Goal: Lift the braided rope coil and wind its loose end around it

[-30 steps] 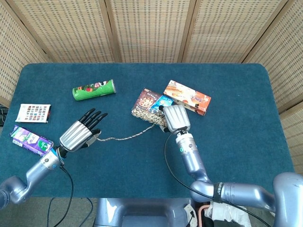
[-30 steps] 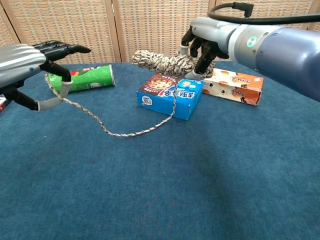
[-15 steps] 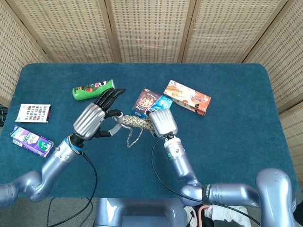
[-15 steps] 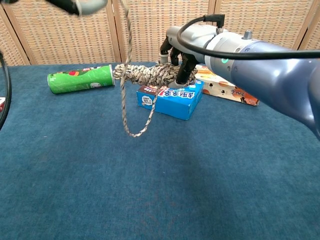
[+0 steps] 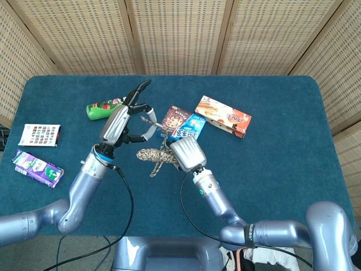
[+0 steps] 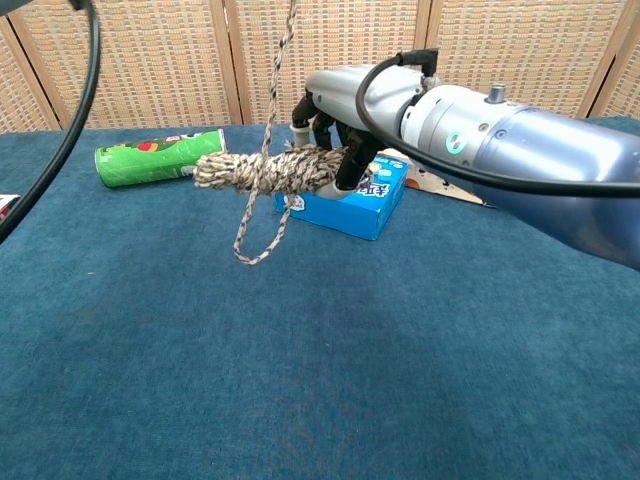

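Observation:
The braided rope coil [image 5: 152, 154] [image 6: 262, 170] is a beige and brown bundle held level above the table. My right hand [image 5: 185, 154] [image 6: 335, 135] grips its right end. The loose end [image 6: 280, 75] rises straight from the coil to my left hand [image 5: 126, 119], which pinches it high over the table. A slack loop [image 6: 259, 235] hangs below the coil. In the chest view the left hand is out of frame; only its arm's cable shows at the top left.
A green can [image 5: 110, 106] [image 6: 158, 157] lies at the back left. A blue snack box [image 5: 181, 123] [image 6: 345, 196] sits under the coil's right end, an orange box [image 5: 223, 116] behind it. A card [image 5: 39, 135] and a purple carton [image 5: 37, 167] lie far left.
My left hand has carried the loose end further up and back over the coil. The right hand has shifted the coil leftward and nearer. The hanging loop has grown shorter.

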### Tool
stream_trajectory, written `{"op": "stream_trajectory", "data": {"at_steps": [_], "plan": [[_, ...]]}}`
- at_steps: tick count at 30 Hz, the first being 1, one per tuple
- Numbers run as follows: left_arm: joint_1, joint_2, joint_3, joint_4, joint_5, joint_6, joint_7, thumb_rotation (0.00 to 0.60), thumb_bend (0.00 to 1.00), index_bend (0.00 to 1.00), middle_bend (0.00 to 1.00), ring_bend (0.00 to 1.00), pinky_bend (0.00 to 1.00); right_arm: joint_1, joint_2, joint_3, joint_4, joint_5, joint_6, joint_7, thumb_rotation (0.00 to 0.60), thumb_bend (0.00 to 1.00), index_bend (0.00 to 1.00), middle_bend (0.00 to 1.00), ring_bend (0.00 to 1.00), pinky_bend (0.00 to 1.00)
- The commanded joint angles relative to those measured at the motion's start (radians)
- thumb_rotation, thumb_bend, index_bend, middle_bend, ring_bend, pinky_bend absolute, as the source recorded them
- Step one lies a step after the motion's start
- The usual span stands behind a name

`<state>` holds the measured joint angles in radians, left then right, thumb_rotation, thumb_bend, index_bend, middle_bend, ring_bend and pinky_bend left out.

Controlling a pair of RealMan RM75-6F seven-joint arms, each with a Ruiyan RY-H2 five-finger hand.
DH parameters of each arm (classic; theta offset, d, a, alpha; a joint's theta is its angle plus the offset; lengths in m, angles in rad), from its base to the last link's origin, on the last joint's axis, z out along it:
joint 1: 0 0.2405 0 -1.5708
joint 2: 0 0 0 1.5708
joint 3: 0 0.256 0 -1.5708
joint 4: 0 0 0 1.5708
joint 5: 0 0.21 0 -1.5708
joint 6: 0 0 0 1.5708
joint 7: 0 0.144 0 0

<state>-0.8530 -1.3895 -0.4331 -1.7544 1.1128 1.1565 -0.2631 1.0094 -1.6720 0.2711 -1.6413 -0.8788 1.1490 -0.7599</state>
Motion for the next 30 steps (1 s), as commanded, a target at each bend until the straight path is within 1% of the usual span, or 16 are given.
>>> {"op": "stream_trajectory", "data": {"at_steps": [1,3,5,6,10,14,19,23,27,30], "plan": [[-0.038,-0.062,-0.073,0.068,-0.138,-0.009,0.020,0.600,0.50,0.80,0.00,0.00,0.00,-0.025,0.051,-0.029,-0.018,-0.123,-0.087,0.171,0.600,0.88,0.66,0.76,0.58,0.86],[-0.050,-0.076,-0.075,0.119,-0.161,-0.020,0.042,0.600,0.51,0.81,0.00,0.00,0.00,-0.042,0.083,-0.038,-0.008,-0.221,-0.125,0.313,0.600,0.88,0.66,0.76,0.58,0.86],[-0.052,-0.088,-0.058,0.194,-0.166,-0.038,0.055,0.600,0.52,0.81,0.00,0.00,0.00,-0.055,0.104,-0.045,0.012,-0.329,-0.139,0.453,0.600,0.88,0.66,0.76,0.58,0.86],[-0.051,-0.097,-0.052,0.234,-0.179,-0.062,0.040,0.600,0.52,0.81,0.00,0.00,0.00,-0.061,0.114,-0.047,0.022,-0.379,-0.136,0.519,0.600,0.87,0.66,0.76,0.58,0.86],[-0.044,-0.124,-0.040,0.325,-0.183,-0.105,-0.006,0.600,0.53,0.81,0.00,0.00,0.00,-0.072,0.140,-0.043,0.022,-0.447,-0.141,0.665,0.600,0.87,0.66,0.76,0.58,0.86],[-0.034,-0.154,-0.025,0.400,-0.168,-0.132,-0.048,0.600,0.53,0.81,0.00,0.00,0.00,-0.085,0.160,-0.024,-0.010,-0.460,-0.140,0.770,0.600,0.87,0.66,0.76,0.58,0.86],[-0.019,-0.171,-0.007,0.450,-0.145,-0.151,-0.077,0.600,0.53,0.81,0.00,0.00,0.00,-0.097,0.172,0.002,-0.050,-0.428,-0.147,0.843,0.600,0.87,0.66,0.76,0.58,0.86],[0.007,-0.174,0.034,0.501,-0.103,-0.173,-0.099,0.600,0.54,0.81,0.00,0.00,0.00,-0.106,0.181,0.033,-0.086,-0.386,-0.144,0.874,0.600,0.87,0.66,0.76,0.58,0.86],[0.031,-0.177,0.094,0.568,-0.023,-0.172,-0.106,0.600,0.54,0.81,0.00,0.00,0.00,-0.113,0.190,0.054,-0.109,-0.350,-0.136,0.863,0.600,0.87,0.66,0.76,0.58,0.86],[0.053,-0.176,0.133,0.619,0.032,-0.171,-0.138,0.600,0.54,0.81,0.00,0.00,0.00,-0.117,0.196,0.069,-0.124,-0.317,-0.130,0.848,0.600,0.87,0.66,0.76,0.58,0.86]]}}
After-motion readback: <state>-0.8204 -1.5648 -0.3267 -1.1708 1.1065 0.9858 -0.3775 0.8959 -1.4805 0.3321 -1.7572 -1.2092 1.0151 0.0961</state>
